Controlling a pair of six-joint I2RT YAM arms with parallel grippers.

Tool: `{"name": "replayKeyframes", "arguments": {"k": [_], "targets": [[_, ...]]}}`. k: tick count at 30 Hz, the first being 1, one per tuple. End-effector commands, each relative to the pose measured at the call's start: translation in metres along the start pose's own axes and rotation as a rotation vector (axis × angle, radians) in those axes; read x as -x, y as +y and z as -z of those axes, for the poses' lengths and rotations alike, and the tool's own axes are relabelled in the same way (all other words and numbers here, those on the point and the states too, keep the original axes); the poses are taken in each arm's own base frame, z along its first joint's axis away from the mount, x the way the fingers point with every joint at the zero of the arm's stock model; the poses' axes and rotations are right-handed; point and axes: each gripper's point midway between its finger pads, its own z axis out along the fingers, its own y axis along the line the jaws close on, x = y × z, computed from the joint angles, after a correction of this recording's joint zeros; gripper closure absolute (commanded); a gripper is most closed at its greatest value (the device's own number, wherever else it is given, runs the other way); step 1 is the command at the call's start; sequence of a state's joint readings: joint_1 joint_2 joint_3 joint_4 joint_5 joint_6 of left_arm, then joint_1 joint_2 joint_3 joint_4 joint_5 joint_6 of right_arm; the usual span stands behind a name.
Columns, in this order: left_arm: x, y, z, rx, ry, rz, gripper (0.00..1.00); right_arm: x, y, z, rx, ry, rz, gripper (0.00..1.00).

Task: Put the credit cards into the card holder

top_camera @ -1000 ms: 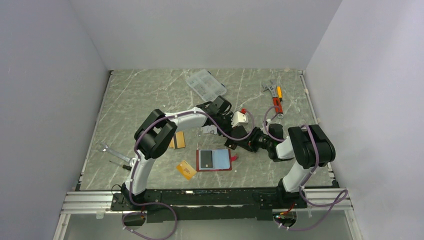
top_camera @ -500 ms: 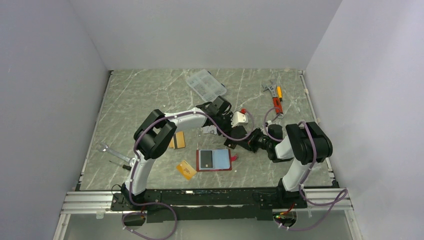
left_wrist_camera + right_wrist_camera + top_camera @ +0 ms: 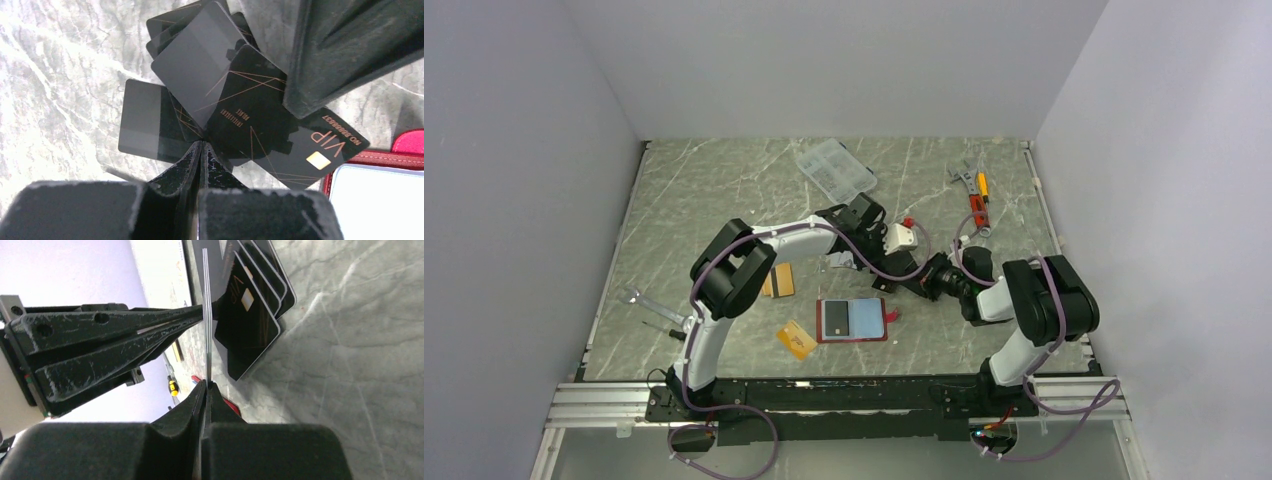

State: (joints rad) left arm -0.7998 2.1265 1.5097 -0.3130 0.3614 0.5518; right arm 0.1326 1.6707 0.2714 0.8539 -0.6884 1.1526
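Lying on the table is a fan of several dark credit cards (image 3: 250, 110), with my left gripper (image 3: 201, 145) shut on their overlapping corners. My right gripper (image 3: 207, 385) is shut on the edge of one thin card (image 3: 205, 300) of that fan, seen edge-on. Both grippers meet just behind the card holder (image 3: 866, 318), left gripper (image 3: 864, 262) and right gripper (image 3: 911, 285). The holder lies open and flat, red with a light blue inside and a dark card on its left half. An orange card (image 3: 796, 339) and a gold card with a black stripe (image 3: 779, 280) lie on the table.
A clear plastic organiser box (image 3: 835, 170) sits at the back. A wrench and screwdrivers (image 3: 974, 195) lie at the back right, a small white part (image 3: 902, 237) behind the grippers. Another wrench (image 3: 649, 305) lies at the left edge.
My right gripper has closed onto the edge of a card in the fan. The right arm's elbow shifted slightly. The left gripper has stayed put with the cards.
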Motion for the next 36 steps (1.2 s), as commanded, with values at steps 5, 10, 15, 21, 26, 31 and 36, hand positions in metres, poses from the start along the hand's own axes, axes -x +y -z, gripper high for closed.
{"name": "replayKeyframes", "arguments": {"k": [5,10,15,21,26,31,36], "targets": [[-0.004,0.015,0.029,0.015,0.037,0.115,0.84,0.006,0.020,0.006,0.023,-0.021,0.097,1.00],[0.027,0.042,0.081,0.041,-0.083,0.183,0.74,0.007,0.022,0.007,0.007,-0.017,0.116,1.00],[0.039,0.033,0.110,-0.007,-0.151,0.241,0.72,0.003,0.026,0.008,0.048,0.000,0.125,1.00],[0.035,0.008,0.108,-0.133,-0.167,0.320,0.01,0.009,0.035,0.007,0.050,0.019,0.173,1.00],[0.028,-0.006,0.097,-0.198,-0.170,0.357,0.01,0.024,0.046,0.011,0.063,-0.010,0.208,1.00],[0.044,-0.011,0.112,-0.283,-0.240,0.457,0.01,0.034,0.070,0.022,0.127,-0.015,0.273,1.00],[0.078,-0.010,0.154,-0.392,-0.382,0.535,0.09,0.028,0.105,0.038,0.233,0.000,0.375,1.00]]}}
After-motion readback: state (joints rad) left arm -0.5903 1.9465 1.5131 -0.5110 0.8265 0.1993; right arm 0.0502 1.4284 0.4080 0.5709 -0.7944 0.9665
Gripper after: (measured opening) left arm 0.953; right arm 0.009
